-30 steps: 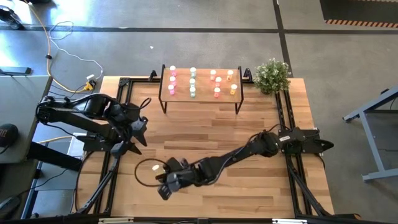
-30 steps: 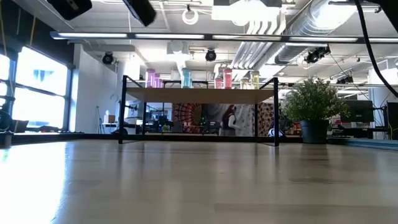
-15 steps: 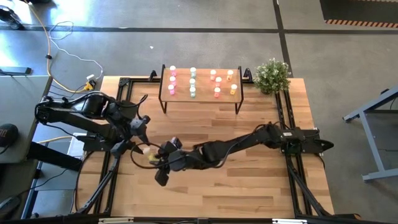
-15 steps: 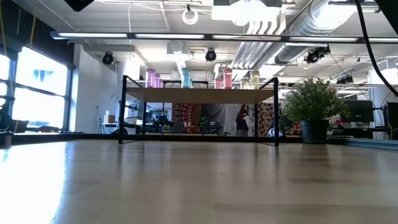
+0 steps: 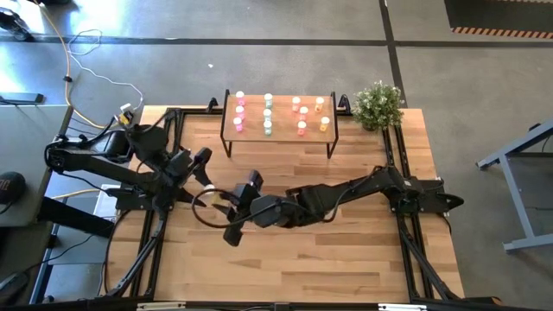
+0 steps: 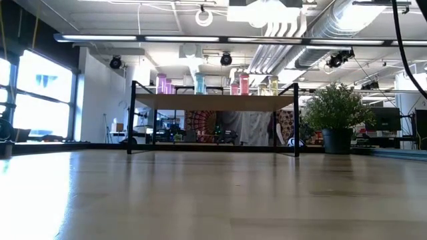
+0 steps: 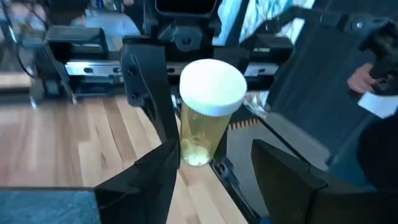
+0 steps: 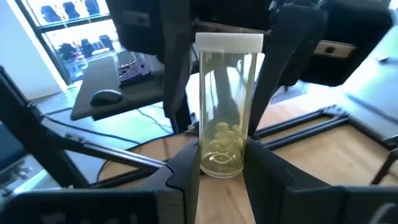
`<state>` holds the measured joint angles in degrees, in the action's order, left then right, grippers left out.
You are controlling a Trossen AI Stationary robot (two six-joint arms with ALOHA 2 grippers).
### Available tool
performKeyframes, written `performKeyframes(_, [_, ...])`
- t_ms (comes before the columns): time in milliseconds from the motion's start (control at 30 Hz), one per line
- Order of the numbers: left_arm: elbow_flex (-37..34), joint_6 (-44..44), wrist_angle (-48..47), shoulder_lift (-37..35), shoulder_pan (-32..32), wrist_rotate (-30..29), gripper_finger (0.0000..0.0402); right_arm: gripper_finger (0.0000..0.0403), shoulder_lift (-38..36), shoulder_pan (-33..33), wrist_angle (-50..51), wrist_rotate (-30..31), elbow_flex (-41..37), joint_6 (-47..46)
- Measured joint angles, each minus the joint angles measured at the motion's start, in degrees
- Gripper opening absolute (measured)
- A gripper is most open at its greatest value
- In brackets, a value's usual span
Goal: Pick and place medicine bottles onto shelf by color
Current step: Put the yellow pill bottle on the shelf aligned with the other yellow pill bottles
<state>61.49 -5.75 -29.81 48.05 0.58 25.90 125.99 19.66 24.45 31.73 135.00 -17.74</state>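
A yellow medicine bottle (image 8: 227, 106) with a white cap (image 7: 212, 86) is held in the air over the table's left half, between the two arms. My right gripper (image 8: 222, 165), reaching in from the right (image 5: 235, 206), is shut on it. My left gripper (image 7: 211, 162) is open and faces it (image 5: 204, 162), one finger on each side of the bottle's cap end. Whether they touch it, I cannot tell. The shelf (image 5: 278, 130) stands at the far edge and carries rows of pink, green, red-orange and yellow bottles (image 6: 200, 83). My right gripper pinches the yellow bottle by its base end (image 8: 221, 158) between its two fingers (image 8: 264, 171). The bottle is lifted clear of the table. Its body sticks out past the fingertips, with the white cap (image 8: 229, 42) at the far end, toward my left gripper.
A potted plant (image 5: 378, 105) stands at the far right corner beside the shelf. A dark cable loop (image 5: 200, 210) passes over my right gripper. Black frame rails (image 5: 390, 164) run along both sides of the table. Bare wood lies in front of the shelf (image 6: 213, 193).
My right gripper has carried the yellow bottle from near the table's near edge up and toward the far left, to my left gripper. My left gripper has swung toward the bottle, so its fingers now flank the cap end. Both arms have left the top of the low view.
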Motion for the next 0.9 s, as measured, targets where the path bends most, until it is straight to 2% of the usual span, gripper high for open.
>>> performKeyframes(300, [0.0, -1.13, 8.01, 0.35, -0.02, -5.69, 0.0195, 0.0093, -1.11, -0.16, -1.73, 2.79, -0.02, 2.82])
performKeyframes(467, [0.0, -1.12, 8.48, 0.55, -0.02, -7.95, 0.0195, 0.0093, -1.09, -0.42, -2.44, 2.96, -0.02, 2.8])
performKeyframes(600, [0.0, -1.11, 8.86, 0.73, 0.0, -8.14, 0.0195, 0.0093, -1.06, -0.44, -3.23, 5.19, -0.02, 3.25])
performKeyframes(900, [0.0, -1.1, 10.52, 1.23, -0.02, -8.65, 0.0191, 0.0093, -0.96, -0.55, -5.51, 5.52, -0.02, 3.29])
